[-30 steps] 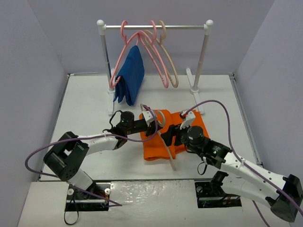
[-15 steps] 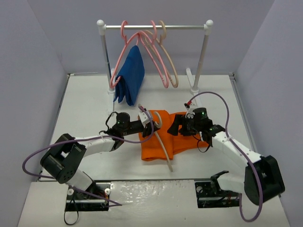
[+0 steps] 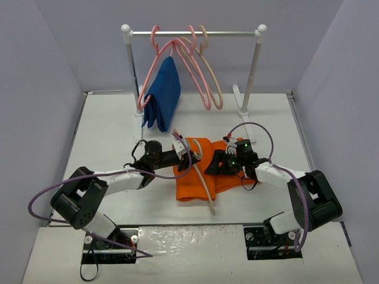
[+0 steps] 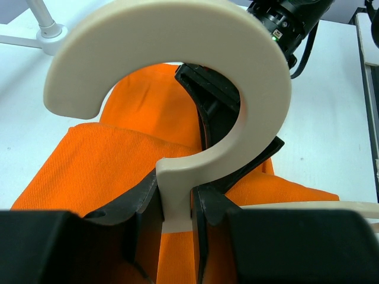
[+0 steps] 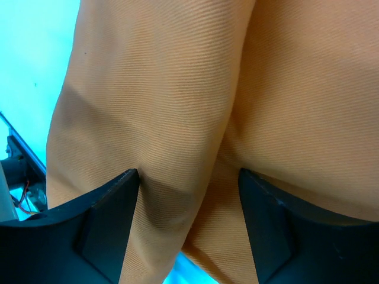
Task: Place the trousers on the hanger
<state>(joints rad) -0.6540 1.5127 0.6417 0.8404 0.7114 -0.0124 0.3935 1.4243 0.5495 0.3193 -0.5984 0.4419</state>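
The orange trousers (image 3: 192,183) lie folded on the table in front of the rack. My left gripper (image 3: 188,157) is shut on the neck of the cream-beige hanger (image 3: 206,189), whose hook rises over the trousers' top edge and whose arm runs down across the cloth. In the left wrist view the jaws (image 4: 176,204) clamp the hanger's stem (image 4: 249,53) above the trousers (image 4: 118,154). My right gripper (image 3: 218,165) is low on the trousers' upper right. In the right wrist view it (image 5: 188,195) is open, its fingers (image 5: 112,225) straddling a fold of the trousers (image 5: 177,89).
A white clothes rack (image 3: 251,77) stands at the back with pink hangers (image 3: 192,71), one beige hanger (image 3: 214,86) and a dark blue garment (image 3: 163,94) hanging at its left. Its base feet (image 3: 243,109) lie just behind the trousers. Grey walls close both sides.
My right arm has swung in from the near right and folded back, bringing its gripper down onto the trousers beside the hanger. My left gripper has drawn the hanger slightly left.
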